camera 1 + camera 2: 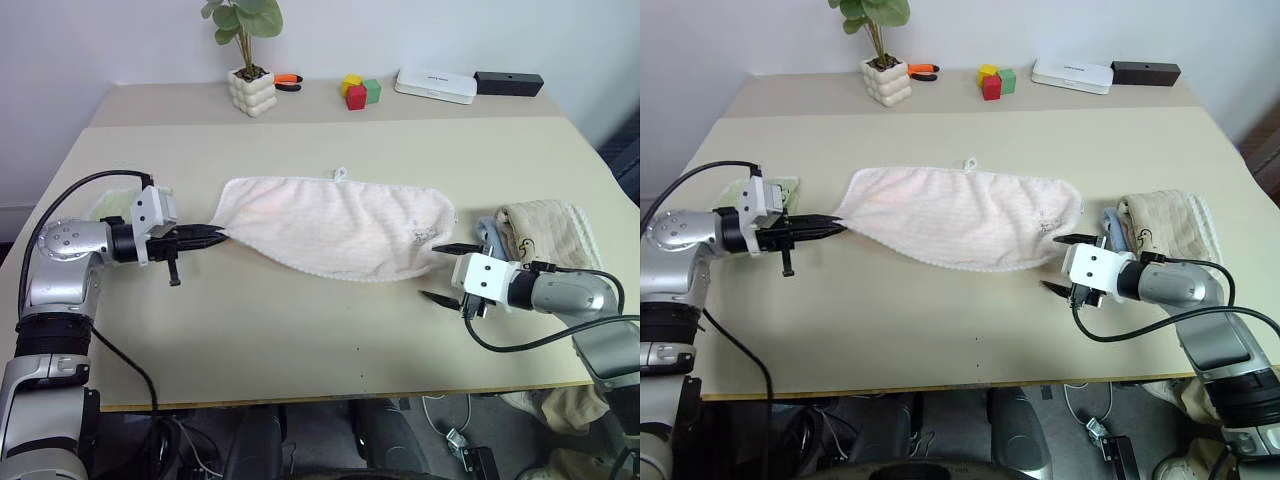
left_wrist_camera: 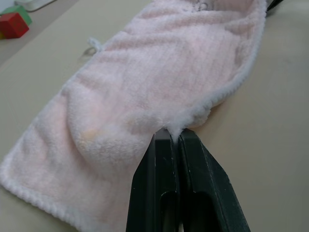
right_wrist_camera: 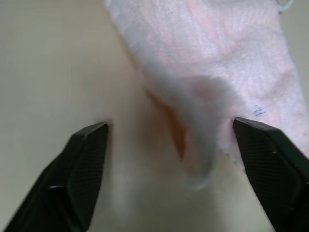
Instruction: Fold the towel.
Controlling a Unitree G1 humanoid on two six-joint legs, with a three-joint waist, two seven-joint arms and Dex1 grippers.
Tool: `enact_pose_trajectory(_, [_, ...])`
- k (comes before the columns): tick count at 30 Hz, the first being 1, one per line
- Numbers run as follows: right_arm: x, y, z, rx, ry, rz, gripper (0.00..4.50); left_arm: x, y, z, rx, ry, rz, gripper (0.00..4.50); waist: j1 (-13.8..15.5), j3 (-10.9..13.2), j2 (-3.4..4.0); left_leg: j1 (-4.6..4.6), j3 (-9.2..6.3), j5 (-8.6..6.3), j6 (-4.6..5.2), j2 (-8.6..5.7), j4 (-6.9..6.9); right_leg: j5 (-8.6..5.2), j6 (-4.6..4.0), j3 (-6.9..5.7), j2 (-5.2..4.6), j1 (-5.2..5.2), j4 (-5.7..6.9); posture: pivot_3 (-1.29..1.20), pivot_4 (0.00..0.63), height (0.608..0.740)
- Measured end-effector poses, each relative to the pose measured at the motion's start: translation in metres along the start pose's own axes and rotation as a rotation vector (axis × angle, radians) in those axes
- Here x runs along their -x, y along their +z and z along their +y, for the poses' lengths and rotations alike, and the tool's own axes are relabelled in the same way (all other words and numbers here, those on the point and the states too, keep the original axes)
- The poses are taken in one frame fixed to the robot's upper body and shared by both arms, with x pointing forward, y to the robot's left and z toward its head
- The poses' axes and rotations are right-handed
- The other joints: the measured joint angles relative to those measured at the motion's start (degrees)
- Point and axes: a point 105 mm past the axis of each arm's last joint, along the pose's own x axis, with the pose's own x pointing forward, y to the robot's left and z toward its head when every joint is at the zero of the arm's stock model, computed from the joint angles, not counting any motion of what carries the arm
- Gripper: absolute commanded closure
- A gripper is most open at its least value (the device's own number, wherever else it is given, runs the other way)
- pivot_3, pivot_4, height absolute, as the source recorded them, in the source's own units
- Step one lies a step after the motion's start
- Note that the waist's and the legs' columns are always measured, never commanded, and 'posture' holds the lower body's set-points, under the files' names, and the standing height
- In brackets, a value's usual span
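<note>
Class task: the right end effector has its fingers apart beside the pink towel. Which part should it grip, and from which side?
Probably the towel's near right corner, approached at a downward slant from the right: it narrows to a pinchable point before the open right end effector.

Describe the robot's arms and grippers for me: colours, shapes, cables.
Both arms are silver-grey metal with rounded joints and a loose black cable. Each ends in a white boxy wrist block. The left gripper and right gripper each have two slim, pointed black fingers.
</note>
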Motion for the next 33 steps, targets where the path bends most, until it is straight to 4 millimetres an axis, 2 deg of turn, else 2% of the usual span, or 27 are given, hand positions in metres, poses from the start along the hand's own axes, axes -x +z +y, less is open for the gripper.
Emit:
enact_pose_trajectory(2, [0.0,0.003,-0.004,0.02,-0.011,-0.012,0.61,0.0,0.001,0.002,0.003,0.008,-0.001,4.5,0.0,0.0,0.0,0.0,0.0,0.0,0.0,0.0,0.01,0.0,0.0,0.0,0.0,0.0,0.0,0.0,0.15,0.74])
enact_pose_trajectory(5, [-0.001,0.009,-0.017,0.036,-0.056,-0.033,1.42,-0.002,0.004,0.004,-0.002,0.021,-0.008,4.5,0.01,0.0,0.0,0.0,0.0,0.0,0.0,0.0,0.0,0.0,0.0,0.0,0.0,0.0,0.0,0.0,0.15,0.74])
enact_pose_trajectory(9, [-0.003,0.01,-0.017,0.031,-0.058,-0.04,3.54,-0.003,0.005,0.004,-0.004,0.024,-0.014,4.5,0.04,0.0,0.0,-0.01,0.0,0.0,0.01,0.0,0.0,0.0,0.0,0.0,-0.01,0.0,-0.01,0.0,0.15,0.74])
enact_pose_trajectory(11, [-0.004,0.008,-0.016,0.032,-0.057,-0.031,4.46,-0.004,0.006,0.004,-0.006,0.024,-0.015,4.5,0.03,0.0,0.0,-0.01,0.0,0.0,0.01,-0.01,0.01,0.0,0.0,0.0,-0.01,0.0,0.0,0.0,0.15,0.74])
enact_pose_trajectory(18, [0.005,0.003,-0.024,0.119,-0.031,0.015,4.46,0.0,0.006,0.0,0.001,0.013,0.003,4.5,-0.03,0.0,0.0,0.0,0.0,-0.02,0.03,0.0,0.0,0.0,0.0,0.0,0.0,0.0,-0.01,0.0,0.15,0.74])
enact_pose_trajectory(23, [0.026,0.008,-0.024,0.185,0.054,0.035,4.46,0.022,0.002,-0.004,0.05,-0.003,0.065,4.5,-0.02,0.0,0.0,0.01,0.0,-0.04,0.07,0.01,-0.01,-0.01,-0.01,0.0,-0.01,0.01,-0.02,0.0,0.15,0.74])
enact_pose_trajectory(25, [0.032,0.012,-0.012,0.22,0.134,0.036,4.46,0.03,0.001,-0.011,0.066,-0.024,0.079,4.5,0.01,0.01,0.01,0.0,0.01,-0.05,0.08,0.01,-0.01,-0.01,-0.01,0.0,-0.01,0.01,-0.02,0.0,0.15,0.74])
enact_pose_trajectory(28, [0.043,0.01,0.019,0.272,0.327,0.075,4.46,0.041,-0.008,-0.035,0.133,-0.094,0.129,4.5,0.01,0.01,0.02,0.01,0.03,-0.1,0.17,0.03,-0.02,-0.04,-0.02,0.01,-0.02,0.02,-0.05,0.0,0.15,0.74])
enact_pose_trajectory(33, [0.051,0.015,0.043,0.261,0.467,0.086,4.46,0.051,-0.006,-0.054,0.187,-0.152,0.167,4.5,0.03,0.0,-0.02,0.05,0.03,-0.1,0.17,0.04,0.05,-0.05,-0.04,0.01,0.0,0.08,-0.03,0.0,0.15,0.74])
